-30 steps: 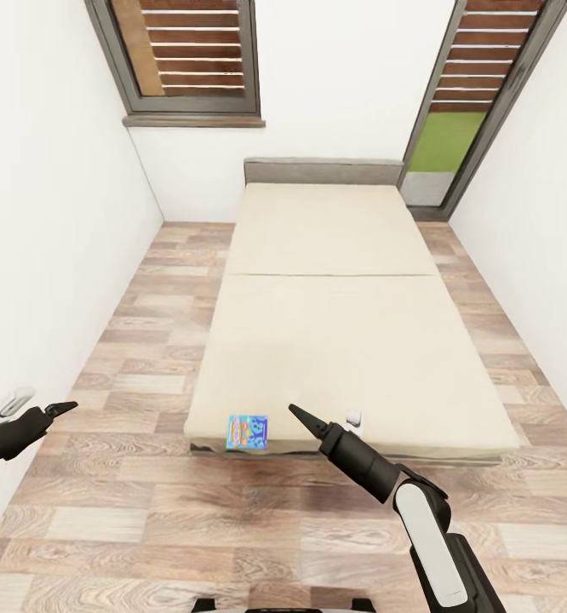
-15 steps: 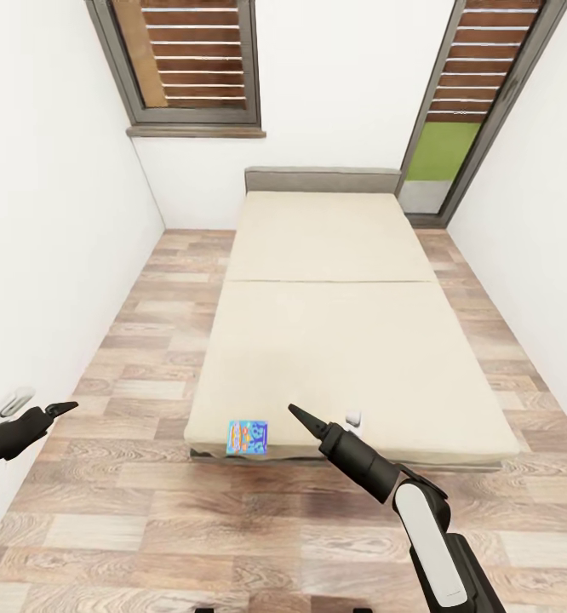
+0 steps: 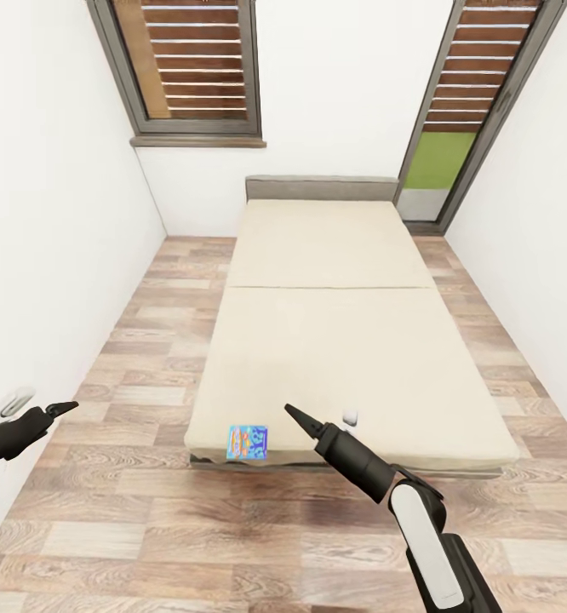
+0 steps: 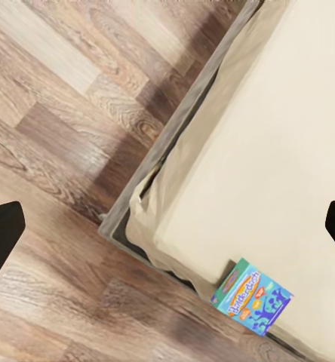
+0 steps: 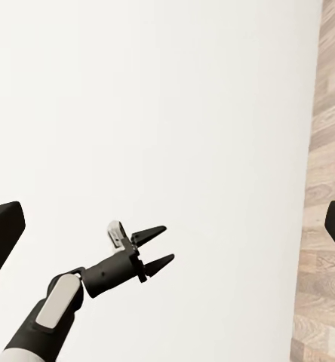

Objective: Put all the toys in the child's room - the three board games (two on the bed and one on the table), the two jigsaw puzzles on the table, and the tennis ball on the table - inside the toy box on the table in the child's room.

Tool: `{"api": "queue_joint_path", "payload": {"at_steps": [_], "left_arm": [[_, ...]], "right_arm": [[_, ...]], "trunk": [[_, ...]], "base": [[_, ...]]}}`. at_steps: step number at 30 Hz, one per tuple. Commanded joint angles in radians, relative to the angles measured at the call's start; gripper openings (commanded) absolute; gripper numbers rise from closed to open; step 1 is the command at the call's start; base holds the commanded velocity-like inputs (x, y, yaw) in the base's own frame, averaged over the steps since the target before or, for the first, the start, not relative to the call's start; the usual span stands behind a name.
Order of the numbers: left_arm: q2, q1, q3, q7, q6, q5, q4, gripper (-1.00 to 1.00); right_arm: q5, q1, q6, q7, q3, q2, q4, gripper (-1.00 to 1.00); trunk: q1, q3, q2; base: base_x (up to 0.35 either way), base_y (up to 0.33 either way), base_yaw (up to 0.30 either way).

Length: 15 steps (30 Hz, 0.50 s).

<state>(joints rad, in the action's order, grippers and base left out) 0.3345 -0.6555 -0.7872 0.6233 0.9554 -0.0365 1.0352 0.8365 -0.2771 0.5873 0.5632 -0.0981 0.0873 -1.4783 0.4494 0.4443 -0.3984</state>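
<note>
Beige bed (image 3: 335, 340) is lying ahead with one board game (image 3: 247, 443) sitting at its near edge, so I am holding my left gripper (image 3: 62, 409) and right gripper (image 3: 294, 414) raised, both with jaws apart, empty, readying for a pick.

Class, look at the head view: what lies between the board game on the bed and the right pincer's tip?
Nothing but bare beige mattress of the bed between the board game and the right pincer, as the head view shows.
</note>
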Motion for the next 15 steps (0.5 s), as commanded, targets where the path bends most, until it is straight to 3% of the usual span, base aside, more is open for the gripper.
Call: {"api": "queue_joint_path", "payload": {"at_steps": [1, 15], "left_arm": [[0.0, -0.001, -0.002, 0.001, 0.008, -0.003, 0.0, 1.0], [-0.001, -0.001, 0.0, 0.001, 0.008, -0.003, 0.0, 1.0]], "right_arm": [[0.007, -0.001, 0.008, -0.004, 0.001, 0.0, 0.0, 1.0], [0.009, -0.001, 0.006, -0.031, -0.003, 0.0, 0.0, 1.0]], "trunk": [[0.001, 0.0, -0.002], [0.001, -0.023, -0.002]], "base": [[0.0, 0.0, 0.0], [0.0, 0.0, 0.0]]}}
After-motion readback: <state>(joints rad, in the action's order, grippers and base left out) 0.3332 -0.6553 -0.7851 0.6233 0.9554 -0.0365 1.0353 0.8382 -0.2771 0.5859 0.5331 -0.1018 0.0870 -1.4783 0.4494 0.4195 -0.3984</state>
